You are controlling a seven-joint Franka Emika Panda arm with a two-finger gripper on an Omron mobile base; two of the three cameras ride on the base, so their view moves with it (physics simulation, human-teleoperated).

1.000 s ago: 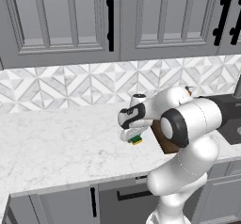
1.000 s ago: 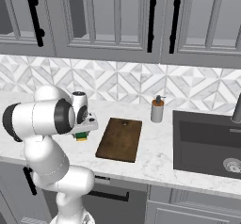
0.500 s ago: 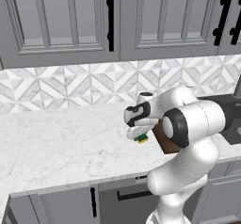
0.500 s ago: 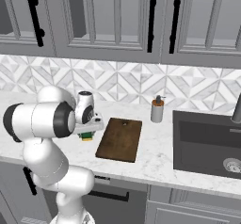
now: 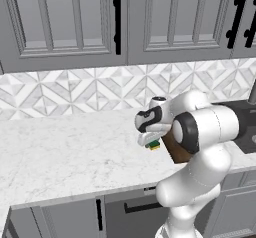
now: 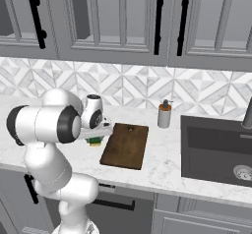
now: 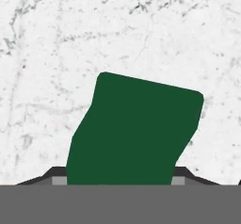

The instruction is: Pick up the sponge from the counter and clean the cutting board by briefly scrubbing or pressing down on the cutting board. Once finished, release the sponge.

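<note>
My gripper (image 5: 150, 139) is shut on the sponge (image 5: 154, 145), a small block with a dark green top over yellow. It hangs low over the white marble counter (image 5: 65, 147), just left of the dark brown cutting board (image 6: 125, 147). In the right base view the gripper (image 6: 97, 135) and sponge (image 6: 95, 141) sit beside the board's left edge. From the left, my arm hides most of the board (image 5: 172, 149). In the hand view the sponge's green top (image 7: 136, 129) stands between the gripper's (image 7: 118, 175) fingertips, with bare counter (image 7: 47, 53) behind it.
A soap dispenser (image 6: 164, 115) stands behind the board to its right. Further right a dark sink (image 6: 216, 149) is set into the counter. Tiled backsplash (image 6: 133, 88) and grey upper cabinets (image 6: 123, 21) close off the back.
The gripper has carried the sponge a short way to the right, toward the cutting board. The board and the dispenser have not moved.
</note>
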